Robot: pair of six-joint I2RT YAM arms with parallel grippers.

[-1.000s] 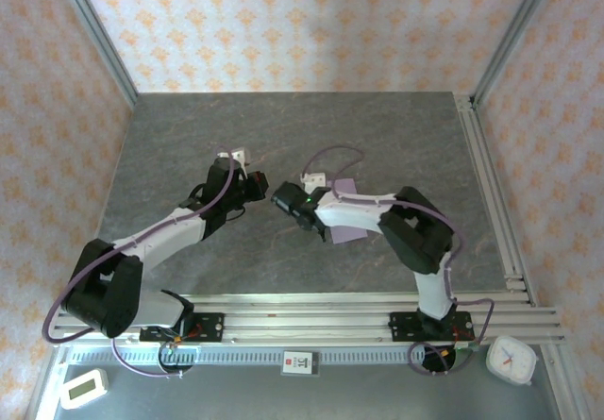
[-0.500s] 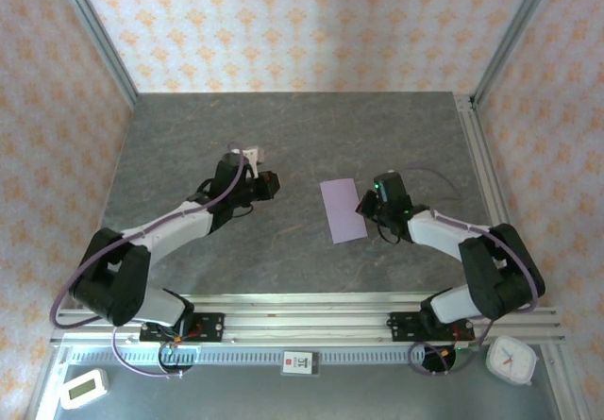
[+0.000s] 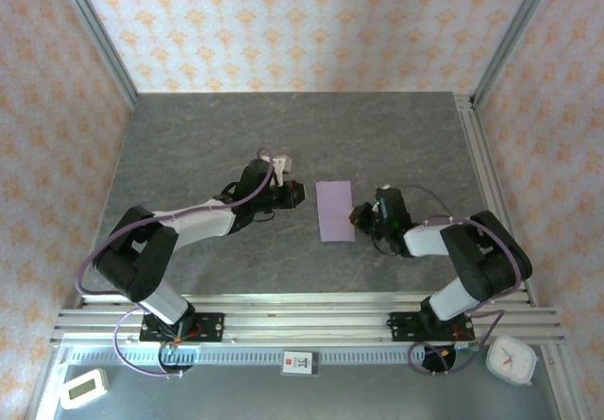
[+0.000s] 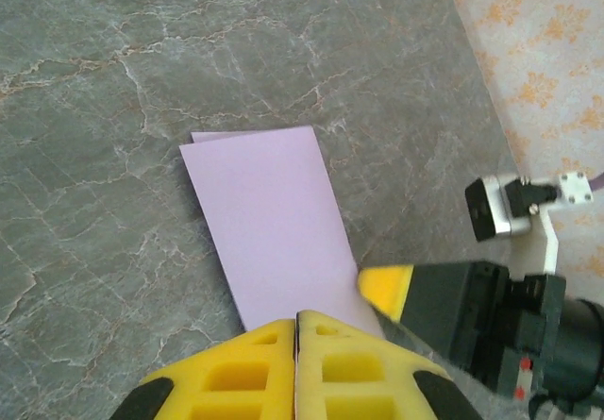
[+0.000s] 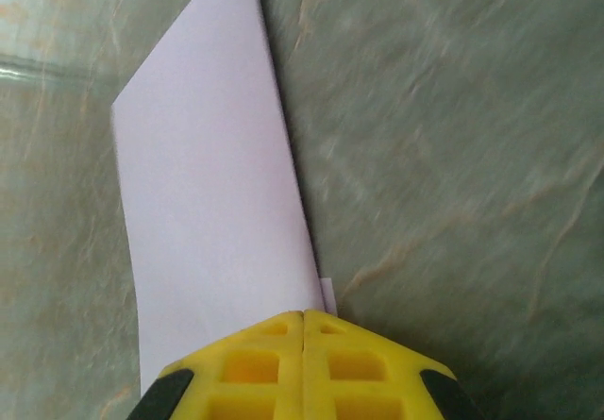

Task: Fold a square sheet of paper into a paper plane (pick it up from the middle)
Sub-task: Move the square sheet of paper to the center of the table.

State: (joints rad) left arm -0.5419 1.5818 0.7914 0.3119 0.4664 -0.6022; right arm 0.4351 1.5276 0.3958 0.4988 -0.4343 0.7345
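Note:
The square sheet of paper (image 3: 335,210) lies flat on the grey table, folded into a narrow lilac rectangle rather than a paper plane. My left gripper (image 3: 298,193) is shut just left of it, fingertips pointing at its long edge. In the left wrist view my shut left gripper (image 4: 296,318) stands over the near edge of the paper (image 4: 269,212). My right gripper (image 3: 359,217) is shut at the paper's right edge. In the right wrist view my right gripper (image 5: 303,314) sits over the paper (image 5: 208,184), where a lower layer peeks out at one corner. Neither gripper holds anything.
Aluminium rails (image 3: 302,316) run along the near edge and another rail (image 3: 491,193) runs along the right side. A white clock (image 3: 511,360) lies at the near right and a small white timer (image 3: 83,388) at the near left. Patterned walls enclose the table.
The right arm pulled back off the paper to its right edge and shut. The left gripper slid right toward the paper's left edge. The paper now lies uncovered and straighter.

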